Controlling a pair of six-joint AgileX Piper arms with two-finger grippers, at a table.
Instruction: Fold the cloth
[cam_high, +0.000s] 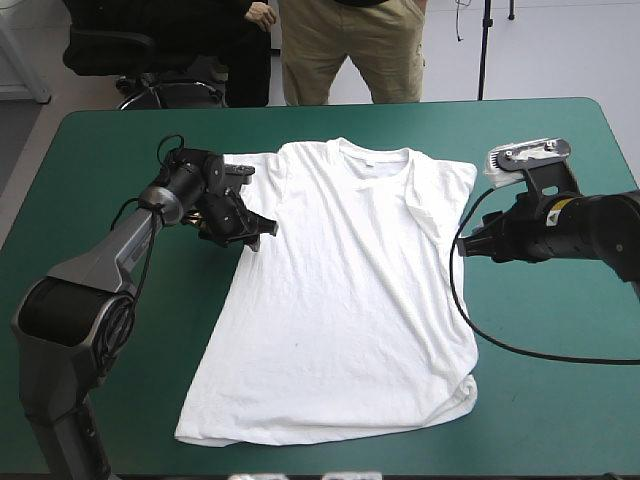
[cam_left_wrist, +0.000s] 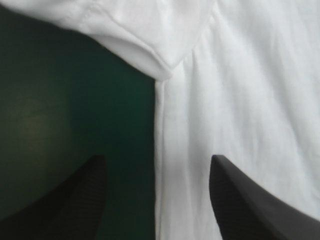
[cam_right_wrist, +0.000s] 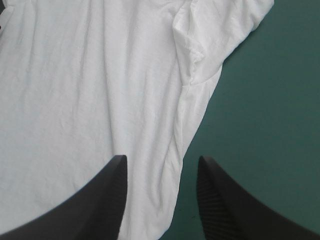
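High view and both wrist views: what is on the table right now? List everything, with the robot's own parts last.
T-shirt: one, white, spread flat mid-table, collar toward the far edge.
Table cover: one, teal-green, under the T-shirt, showing on all sides of it.
Left gripper: one, black fingers, open, astride the T-shirt's side edge just below a sleeve.
Right gripper: one, black fingers, open, held high above the table near the opposite side edge.
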